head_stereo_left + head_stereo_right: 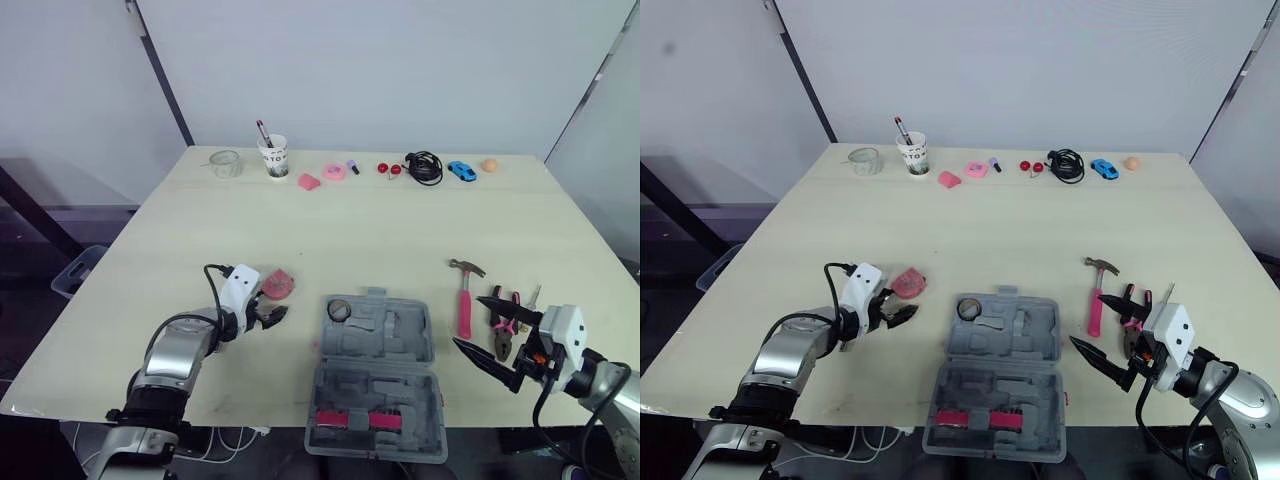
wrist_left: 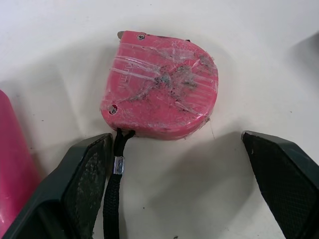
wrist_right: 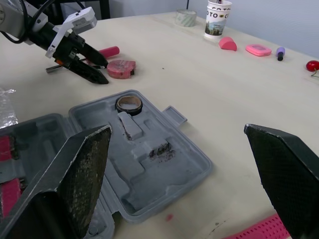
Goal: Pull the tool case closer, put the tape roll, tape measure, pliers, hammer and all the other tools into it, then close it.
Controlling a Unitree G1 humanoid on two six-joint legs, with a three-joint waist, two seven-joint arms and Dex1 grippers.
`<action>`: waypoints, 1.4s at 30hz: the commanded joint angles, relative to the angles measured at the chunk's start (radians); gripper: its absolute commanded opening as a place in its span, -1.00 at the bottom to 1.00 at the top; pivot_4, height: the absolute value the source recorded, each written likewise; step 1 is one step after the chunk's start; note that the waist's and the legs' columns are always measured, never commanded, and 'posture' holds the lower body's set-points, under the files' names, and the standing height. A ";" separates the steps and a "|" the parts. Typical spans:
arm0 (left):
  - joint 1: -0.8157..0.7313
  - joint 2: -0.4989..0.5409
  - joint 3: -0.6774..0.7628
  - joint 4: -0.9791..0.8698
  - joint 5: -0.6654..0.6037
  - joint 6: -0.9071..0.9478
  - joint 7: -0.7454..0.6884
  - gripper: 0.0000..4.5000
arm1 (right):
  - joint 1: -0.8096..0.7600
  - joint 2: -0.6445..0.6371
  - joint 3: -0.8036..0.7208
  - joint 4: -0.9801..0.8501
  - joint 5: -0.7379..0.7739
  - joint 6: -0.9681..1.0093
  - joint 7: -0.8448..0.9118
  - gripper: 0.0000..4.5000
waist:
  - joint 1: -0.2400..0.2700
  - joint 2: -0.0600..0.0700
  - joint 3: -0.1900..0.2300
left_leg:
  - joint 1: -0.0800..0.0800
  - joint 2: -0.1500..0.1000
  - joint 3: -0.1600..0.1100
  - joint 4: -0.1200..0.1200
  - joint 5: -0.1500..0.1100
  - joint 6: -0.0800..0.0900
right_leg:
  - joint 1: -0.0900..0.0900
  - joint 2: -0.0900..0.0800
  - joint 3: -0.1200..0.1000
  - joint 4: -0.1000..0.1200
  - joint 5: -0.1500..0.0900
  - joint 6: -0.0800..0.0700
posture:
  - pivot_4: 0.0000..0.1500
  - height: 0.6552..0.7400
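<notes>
- Lower left: left gripper spreads apart beside the pink plastic tape measure.
- Lower right: right gripper gapes wide.
- Bottom centre: grey plastic tool case lies unfolded, holding a tape roll.

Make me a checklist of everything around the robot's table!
Surface: pale table, smooth and flat.
Job's things: tool case open, tape roll in it; pink tape measure, hammer and pliers out on the table.
Clutter: cup, toy car, orange ball along the far edge.
Grippers: left gripper open, just before the tape measure; right gripper open, by the hammer.
Cables: black cable coiled at the far edge.
Surroundings: grey wall behind.
</notes>
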 commanded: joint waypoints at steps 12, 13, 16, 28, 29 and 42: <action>-0.008 0.019 0.011 0.023 0.012 -0.035 0.002 -0.44 | -0.003 0.005 -0.006 0.000 -0.003 -0.032 0.000 1.00 | 0.000 0.000 0.000 | 0.000 0.000 0.000 0.000 0.000 0.000 | 0.000 0.000 0.000 0.000 0.000 0.000 | 1.00 1.00; -0.004 0.021 0.012 0.020 0.011 -0.032 0.003 -0.44 | -0.004 0.005 -0.005 0.002 -0.003 -0.033 0.001 1.00 | 0.000 0.000 0.000 | 0.000 0.000 0.000 0.000 0.000 0.000 | 0.000 0.000 0.000 0.000 0.000 0.000 | 1.00 1.00; 0.002 0.025 0.016 0.021 0.010 -0.032 0.005 -0.44 | -0.008 0.005 -0.001 0.006 -0.005 -0.035 0.004 1.00 | 0.000 0.000 0.000 | 0.000 0.000 0.000 0.000 0.000 0.000 | 0.000 0.000 0.000 0.000 0.000 0.000 | 1.00 1.00; 0.019 0.029 0.016 0.027 0.011 -0.041 0.006 -0.44 | -0.021 -0.002 0.003 0.001 0.041 -0.022 0.052 1.00 | -0.002 0.000 0.000 | 0.000 0.000 0.000 0.000 0.000 0.000 | 0.000 0.000 0.000 0.001 0.000 0.000 | 1.00 1.00; 0.021 0.029 0.016 0.026 0.012 -0.041 0.006 -0.44 | -0.016 -0.009 0.005 -0.004 0.051 -0.018 0.069 1.00 | -0.002 0.000 0.000 | 0.000 0.000 0.000 0.000 0.000 0.000 | 0.000 0.000 0.000 0.001 0.000 0.000 | 1.00 1.00; 0.025 0.034 0.011 0.035 0.015 -0.049 0.003 -0.44 | 0.020 -0.033 0.015 -0.047 0.148 0.035 0.166 1.00 | -0.005 0.000 0.000 | 0.001 0.000 -0.001 0.000 0.000 0.000 | 0.000 0.000 0.000 0.001 0.000 0.000 | 1.00 1.00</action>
